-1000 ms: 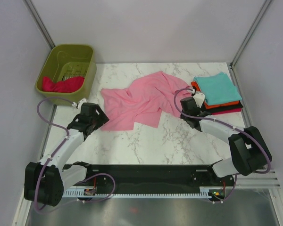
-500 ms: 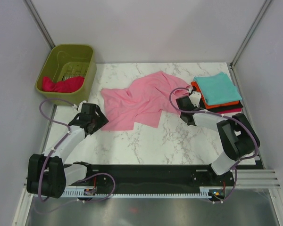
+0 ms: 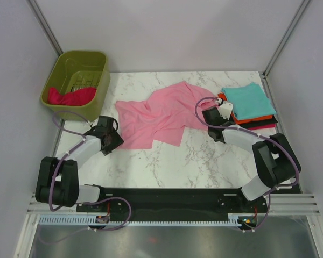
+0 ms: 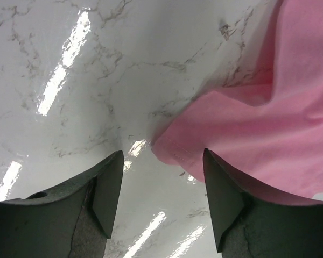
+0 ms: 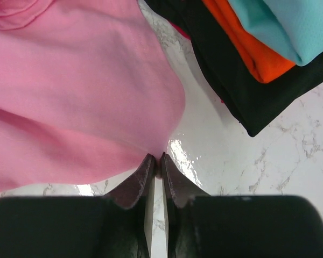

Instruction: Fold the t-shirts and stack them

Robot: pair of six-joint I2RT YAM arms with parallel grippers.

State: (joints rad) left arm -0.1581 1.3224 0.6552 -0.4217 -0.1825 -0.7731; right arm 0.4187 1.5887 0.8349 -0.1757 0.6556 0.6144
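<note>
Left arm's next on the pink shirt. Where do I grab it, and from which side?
Take the pink shirt by its near-left corner: it juts flat onto bare marble, just ahead of the open jaws of the left gripper. Come in low from that bare left side.

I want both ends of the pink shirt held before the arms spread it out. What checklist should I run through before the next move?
1. Cloth in the right gripper: ok, shut on the edge of the pink t-shirt.
2. Cloth in the left gripper: not ok, it is open and the shirt's corner lies between its fingers, unpinched.
3. Pink t-shirt lying flat: not ok, rumpled with folds.
4. The folded stack apart from the pink t-shirt: ok, bare table shows between them in the right wrist view.
5. The crimson shirt out of the way: ok, in the basket.
</note>
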